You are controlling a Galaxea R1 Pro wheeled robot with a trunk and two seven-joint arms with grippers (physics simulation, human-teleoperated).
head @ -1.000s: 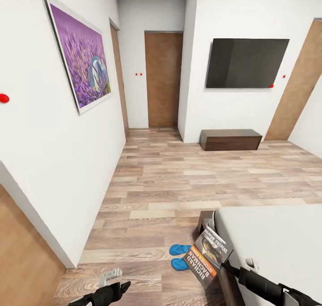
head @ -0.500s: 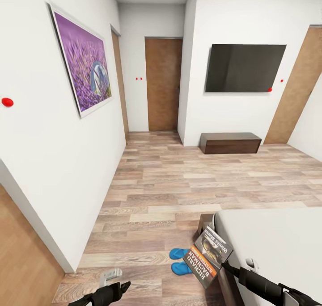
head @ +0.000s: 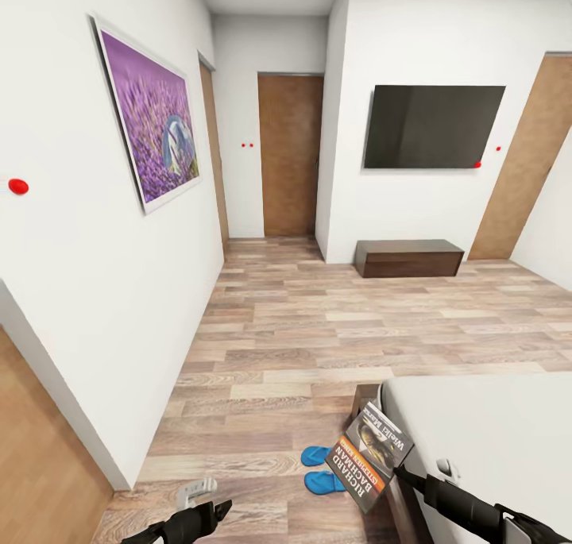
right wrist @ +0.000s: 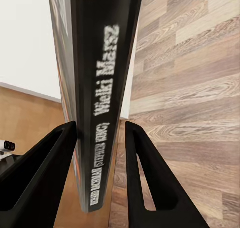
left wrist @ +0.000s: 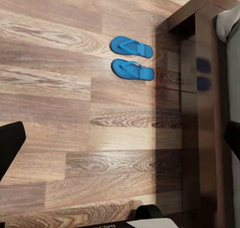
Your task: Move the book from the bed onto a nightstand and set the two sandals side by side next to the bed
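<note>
At the bed's foot corner you've got the book (head: 368,457) clamped in the right gripper (head: 401,474), sandals already paired.

Right fingers (right wrist: 150,183) pinch the thin paperback on both covers, spine facing the wrist camera, glossy dark cover with orange band hanging off the bed (head: 485,441) edge over the floor (head: 302,329). You're mid-carry: book lifted, not yet on a nightstand, and none shows ahead, so your next move likely means turning the base to find one, then setting the book flat on its top. Two sandals (left wrist: 131,58), bright blue, flat, lie side by side on the wood planks just beside the dark brown frame (left wrist: 205,88); that part looks done. Left gripper (head: 195,504) hangs low; can't tell if its fingers are apart. Mattress is plain pale, smooth.
</note>
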